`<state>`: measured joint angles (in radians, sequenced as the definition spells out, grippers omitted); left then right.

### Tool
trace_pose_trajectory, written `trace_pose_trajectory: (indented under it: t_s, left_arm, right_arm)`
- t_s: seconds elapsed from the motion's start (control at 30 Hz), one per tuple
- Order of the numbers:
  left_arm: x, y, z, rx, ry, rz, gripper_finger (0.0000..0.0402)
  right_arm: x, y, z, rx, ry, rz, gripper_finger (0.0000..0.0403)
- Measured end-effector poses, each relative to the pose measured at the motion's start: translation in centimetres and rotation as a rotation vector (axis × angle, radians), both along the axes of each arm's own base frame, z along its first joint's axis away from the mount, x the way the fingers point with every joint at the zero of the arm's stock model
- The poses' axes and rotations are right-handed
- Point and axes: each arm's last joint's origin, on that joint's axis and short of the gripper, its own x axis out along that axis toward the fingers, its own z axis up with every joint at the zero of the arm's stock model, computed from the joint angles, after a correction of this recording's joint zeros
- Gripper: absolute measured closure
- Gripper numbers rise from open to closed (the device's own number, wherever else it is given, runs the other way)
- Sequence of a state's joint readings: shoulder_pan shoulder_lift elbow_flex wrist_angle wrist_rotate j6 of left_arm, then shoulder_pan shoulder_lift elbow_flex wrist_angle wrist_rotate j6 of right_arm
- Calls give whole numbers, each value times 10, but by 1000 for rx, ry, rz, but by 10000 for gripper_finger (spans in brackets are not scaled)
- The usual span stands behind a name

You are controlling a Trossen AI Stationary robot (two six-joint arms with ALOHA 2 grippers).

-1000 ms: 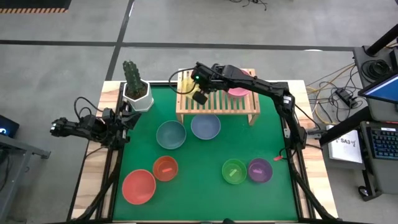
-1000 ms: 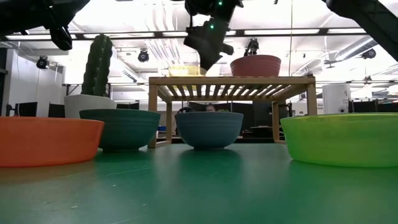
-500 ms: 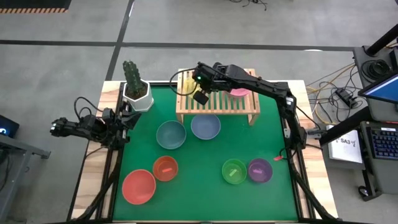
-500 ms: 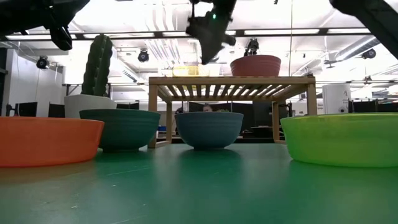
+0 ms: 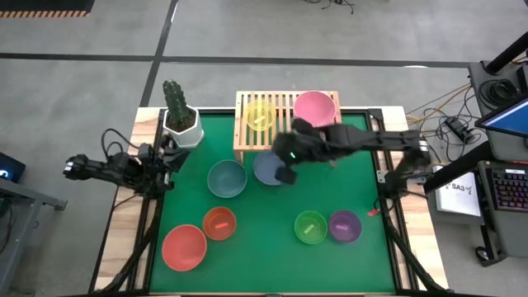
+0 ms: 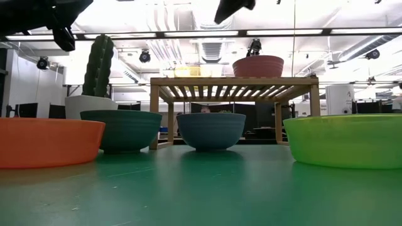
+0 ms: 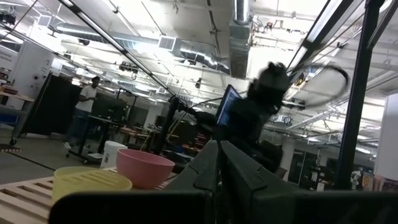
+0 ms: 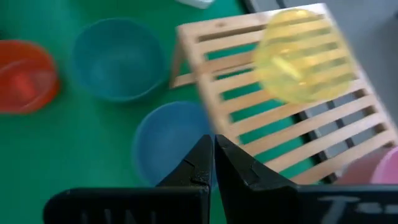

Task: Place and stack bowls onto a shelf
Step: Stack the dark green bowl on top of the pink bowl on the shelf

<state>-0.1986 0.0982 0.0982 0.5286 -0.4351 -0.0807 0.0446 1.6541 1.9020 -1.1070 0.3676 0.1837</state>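
I have the right gripper (image 5: 286, 174) mid-frame in the high view, over the near rim of the round blue plastic bowl (image 5: 271, 167), just below the low light-wood slatted shelf (image 5: 244, 146); my right wrist view shows its two dark fingers (image 8: 200, 163) pressed together with nothing between them. On the shelf sit the small translucent yellow plastic bowl (image 5: 261, 114) at upper centre and the larger pink plastic bowl (image 5: 316, 108) to its right, apart, not stacked. On the green mat (image 5: 264, 247): the round teal plastic bowl (image 5: 227, 178) just left of the blue one, the small red plastic bowl (image 5: 219, 223) and the larger red-pink plastic bowl (image 5: 184, 247) at lower left, the small green plastic bowl (image 5: 311, 227) and the small purple plastic bowl (image 5: 345, 226) side by side at lower right. The left gripper (image 5: 165, 153) waits at the mat's left edge by the white pot with the cactus (image 5: 181, 118); its fingers look closed and empty in its wrist view. Risks as I judge them: with the fingers together I can't take the blue rim, so coming down now would only shove the bowl into the shelf leg or the teal bowl. A thin rim pinch could let the bowl swing and clip the shelf edge on the lift. Setting it down too close to yellow or pink could knock either off the back.
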Motion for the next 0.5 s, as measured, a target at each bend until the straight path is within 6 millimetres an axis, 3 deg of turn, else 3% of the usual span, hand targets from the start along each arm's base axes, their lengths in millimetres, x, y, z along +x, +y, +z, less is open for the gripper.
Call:
trace_pose_trajectory:
  t_s: [0.2,0.5]
  left_arm:
    - [13,-4,10,10,33,-38,402]
    - [58,-15,41,28,175,-130,402]
  right_arm:
    - [-41,41,-31,12,-128,144,394]
    - [-106,51,-66,23,-328,263,394]
